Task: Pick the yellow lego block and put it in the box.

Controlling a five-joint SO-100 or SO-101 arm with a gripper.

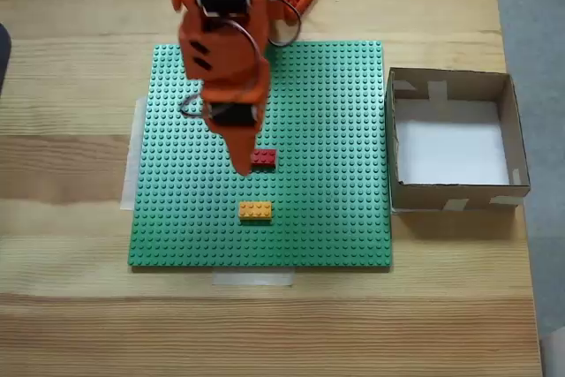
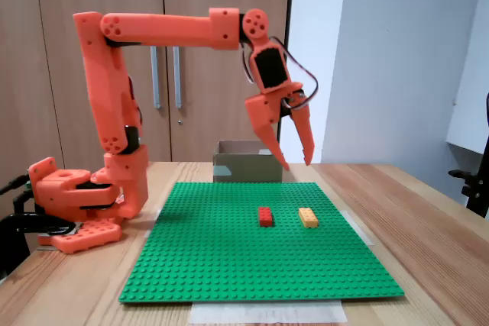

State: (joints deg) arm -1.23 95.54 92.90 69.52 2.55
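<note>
The yellow lego block point(image 1: 255, 210) point(image 2: 308, 217) lies flat on the green studded baseplate point(image 1: 335, 130) point(image 2: 229, 257). My gripper point(image 1: 244, 163) point(image 2: 296, 163) hangs open well above the plate, fingers pointing down with nothing between them. In a fixed view from the side it is above both bricks. From above, its tip is over the spot just left of the red brick point(image 1: 263, 158) point(image 2: 265, 216). The box point(image 1: 450, 193) point(image 2: 248, 167), brown cardboard with a white floor, stands off the plate's edge; nothing shows on its floor.
The orange arm's base point(image 2: 76, 204) sits at the plate's edge next to the box's side, with cables beside it. Wooden table point(image 1: 71, 324) surrounds the plate. Tape strips hold the plate's edges. A cupboard stands behind the table.
</note>
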